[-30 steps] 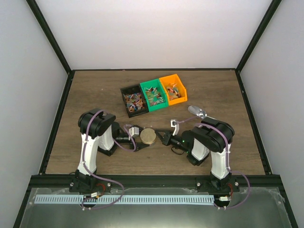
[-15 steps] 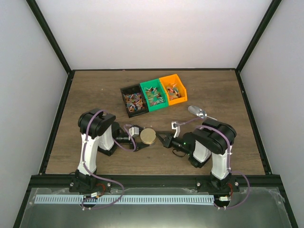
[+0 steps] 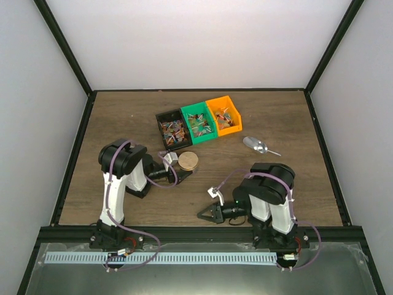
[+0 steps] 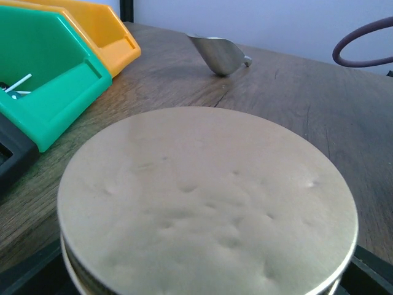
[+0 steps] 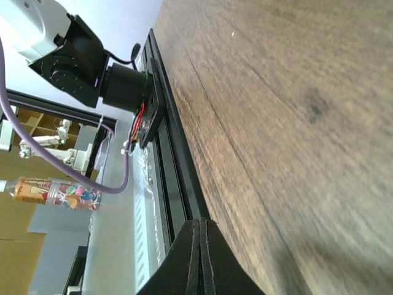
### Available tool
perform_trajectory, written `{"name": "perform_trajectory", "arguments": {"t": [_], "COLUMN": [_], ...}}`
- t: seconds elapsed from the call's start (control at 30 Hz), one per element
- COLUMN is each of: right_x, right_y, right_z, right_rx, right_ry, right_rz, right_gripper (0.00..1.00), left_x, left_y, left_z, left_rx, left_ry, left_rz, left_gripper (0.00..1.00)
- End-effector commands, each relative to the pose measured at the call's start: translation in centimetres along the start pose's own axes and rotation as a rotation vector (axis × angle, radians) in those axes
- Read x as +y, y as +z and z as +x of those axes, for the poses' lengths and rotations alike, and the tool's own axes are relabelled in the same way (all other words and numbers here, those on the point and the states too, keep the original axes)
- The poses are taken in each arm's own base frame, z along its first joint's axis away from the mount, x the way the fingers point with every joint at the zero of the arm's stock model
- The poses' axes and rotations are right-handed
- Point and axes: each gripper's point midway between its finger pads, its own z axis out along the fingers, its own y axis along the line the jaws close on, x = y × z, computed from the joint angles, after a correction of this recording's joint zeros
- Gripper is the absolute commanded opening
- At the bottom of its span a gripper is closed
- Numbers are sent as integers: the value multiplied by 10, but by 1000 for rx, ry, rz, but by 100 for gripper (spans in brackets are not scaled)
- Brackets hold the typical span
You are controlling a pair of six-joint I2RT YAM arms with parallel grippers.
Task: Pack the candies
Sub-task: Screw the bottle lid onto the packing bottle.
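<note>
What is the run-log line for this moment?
left gripper: shut on round beige lid, near black bin | right gripper: shut, empty | metal scoop: on table

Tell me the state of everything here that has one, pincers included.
Black bin: upright, open, candies inside.
Green bin: upright, open, candies inside.
Orange bin: upright, open, candies inside.
Metal scoop: lying on the table, untouched.
Round lid: level, gripped, beside the black bin.
Left pincer: shut on the round lid.
Right pincer: shut, empty.
</note>
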Motion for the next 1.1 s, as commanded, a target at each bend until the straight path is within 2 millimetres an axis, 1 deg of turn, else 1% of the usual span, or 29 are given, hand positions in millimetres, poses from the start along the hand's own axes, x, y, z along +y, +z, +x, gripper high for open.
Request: {"name": "perform_trajectory", "arguments": {"t": [0.0,0.07,0.1,0.2,0.3,0.33,0.37,0.4,0.43,0.57,0.6,0.67,0.73,0.77,0.87,0.97,1.07], "right_x": [46,49,44,41,32,41,43,42,47,64,65,62,55,51,43,38,42], "right_y": [-38,-39,-38,-38,-36,-38,-40,-46,-54,-84,-89,-97,-106,-113,-133,-139,-141], "right_z": [10,-2,-6,-27,-54,-74,-86,-99,-115,-161,-170,-187,-202,-211,-230,-243,-252], "right_rx": [-54,-84,-87,-121,-151,-194,-221,-262,-317,-450,-467,-496,-538,-575,-665,-683,-711], "right_ry": [-102,-113,-107,-133,-171,-228,-256,-281,-311,-385,-391,-388,-375,-369,-369,-368,-390], "right_rz": [-134,-144,-130,-109,-28,-11,30,84,129,241,268,342,437,491,608,660,666], "right_gripper": [1,1,1,1,1,1,1,1,1,2,3,11,17,19,27,31,30], "left_x": [14,9,7,0,-5,-7,-5,-5,-4,-7,-7,-7,-5,-3,-2,0,7], "left_y": [-28,-27,-27,-28,-29,-30,-30,-30,-30,-29,-29,-31,-34,-34,-32,-30,-29], "left_z": [47,47,46,41,31,28,24,21,17,3,0,-9,-16,-19,-30,-45,-61], "left_rx": [31,34,34,31,18,12,4,-3,-10,-38,-46,-63,-79,-89,-119,-162,-214], "left_ry": [-285,-282,-280,-256,-240,-238,-241,-242,-238,-227,-226,-216,-210,-215,-225,-241,-257], "left_rz": [-179,-149,-136,-106,-90,-86,-97,-106,-109,-104,-104,-112,-135,-148,-157,-187,-227], "left_gripper": [85,86,86,88,89,91,97,100,100,100,100,100,100,100,100,100,100]}}
